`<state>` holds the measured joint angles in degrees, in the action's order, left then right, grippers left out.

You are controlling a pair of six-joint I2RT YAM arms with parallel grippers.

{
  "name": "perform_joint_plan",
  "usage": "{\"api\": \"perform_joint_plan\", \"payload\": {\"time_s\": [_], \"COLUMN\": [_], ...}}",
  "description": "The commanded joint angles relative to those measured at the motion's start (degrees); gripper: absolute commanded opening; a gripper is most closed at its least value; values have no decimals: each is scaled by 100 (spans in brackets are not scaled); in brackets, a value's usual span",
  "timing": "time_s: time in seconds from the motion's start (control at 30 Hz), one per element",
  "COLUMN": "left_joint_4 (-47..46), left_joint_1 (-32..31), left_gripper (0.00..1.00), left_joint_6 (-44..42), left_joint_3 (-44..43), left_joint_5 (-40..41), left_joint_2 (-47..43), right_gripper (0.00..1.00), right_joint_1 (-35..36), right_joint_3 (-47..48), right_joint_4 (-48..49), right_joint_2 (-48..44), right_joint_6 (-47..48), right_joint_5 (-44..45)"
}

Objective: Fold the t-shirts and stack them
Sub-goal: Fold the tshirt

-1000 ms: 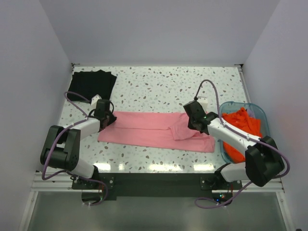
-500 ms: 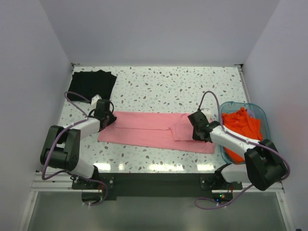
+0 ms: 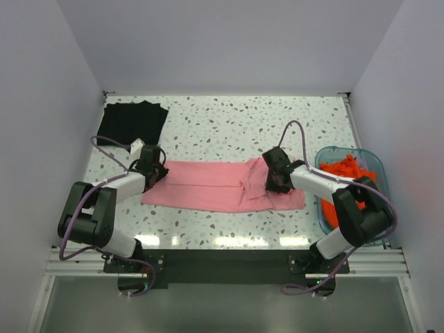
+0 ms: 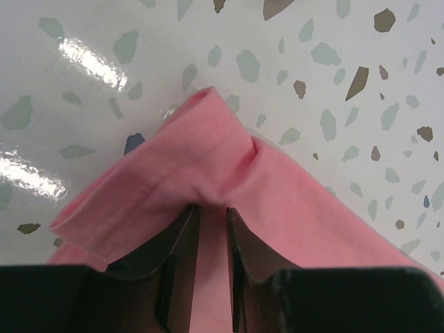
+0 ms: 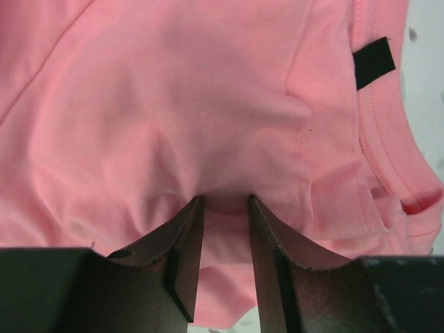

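The pink t-shirt (image 3: 208, 186) lies folded in a long strip across the table's middle. My left gripper (image 3: 154, 170) is shut on its left end; in the left wrist view the fingers pinch a fold of pink cloth (image 4: 208, 166) at the hem corner. My right gripper (image 3: 272, 182) is part open on the shirt's right part; in the right wrist view the pink cloth (image 5: 208, 118) bunches between the fingers, a black label (image 5: 374, 61) at the upper right. A black t-shirt (image 3: 132, 121) lies folded at the back left. Orange-red t-shirts (image 3: 350, 182) are piled in the tub.
The teal see-through tub (image 3: 374, 163) stands at the right edge, just right of my right arm. White walls close in the speckled table (image 3: 236, 121) on the left, back and right. The arm bases sit at the near edge.
My right gripper moved down at the pink shirt's right part. The left gripper stayed at the left end.
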<state>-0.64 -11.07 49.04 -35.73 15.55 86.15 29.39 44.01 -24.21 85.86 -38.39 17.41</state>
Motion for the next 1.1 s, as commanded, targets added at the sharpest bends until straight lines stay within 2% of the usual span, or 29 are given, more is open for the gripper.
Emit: {"api": "perform_joint_plan", "payload": {"time_s": [0.0,0.17,0.27,0.3,0.37,0.4,0.43,0.47,0.5,0.53,0.6,0.67,0.77,0.83,0.9,1.07], "left_joint_4": [732,1189,1383,1435,1654,1751,1926,1997,2068,2225,2428,2849,3026,2773,2509,2350], "left_joint_1": [-132,-675,-1105,-1273,-1833,-2029,-2213,-2581,-2758,-2899,-3076,-3085,-3077,-3077,-3077,-3077], "left_gripper": [28,31,31,31,31,32,33,34,36,41,46,52,56,56,56,50], "left_joint_6": [448,1335,1837,1959,2329,2565,2654,2733,2795,2839,2683,2147,1242,478,-224,-1149], "left_joint_3": [425,987,1216,1252,1252,1226,1156,1112,1068,946,752,350,-143,-460,-698,-1516], "left_joint_5": [517,791,625,590,581,546,519,493,458,449,518,790,1291,1538,1556,1285], "left_joint_2": [78,-677,-1108,-1196,-1364,-1416,-1443,-1478,-1513,-1592,-1706,-1969,-2391,-2419,-2061,-935], "right_gripper": [37,37,37,38,38,38,43,44,46,47,57,67,74,77,78,76], "right_joint_1": [-196,-846,-1128,-1172,-1242,-1234,-1251,-1251,-1260,-1260,-1251,-1260,-1260,-1234,-1216,-1058], "right_joint_3": [702,2100,3418,4204,5096,5979,6388,6792,7606,7962,8717,8844,8275,7598,7098,6394], "right_joint_4": [110,-295,-681,-795,-1252,-1392,-1603,-1727,-1841,-2060,-2246,-2273,-1940,-1633,-1509,-1500], "right_joint_2": [797,1967,3021,3294,4143,4401,4691,5155,5412,5597,5941,5890,5249,4608,4274,3806], "right_joint_6": [23,420,753,893,1035,1201,1281,1351,1491,1571,1746,1835,1888,1809,1652,1177], "right_joint_5": [-299,-317,-317,-326,-378,-361,-309,-265,-238,-168,-80,78,254,272,289,429]}}
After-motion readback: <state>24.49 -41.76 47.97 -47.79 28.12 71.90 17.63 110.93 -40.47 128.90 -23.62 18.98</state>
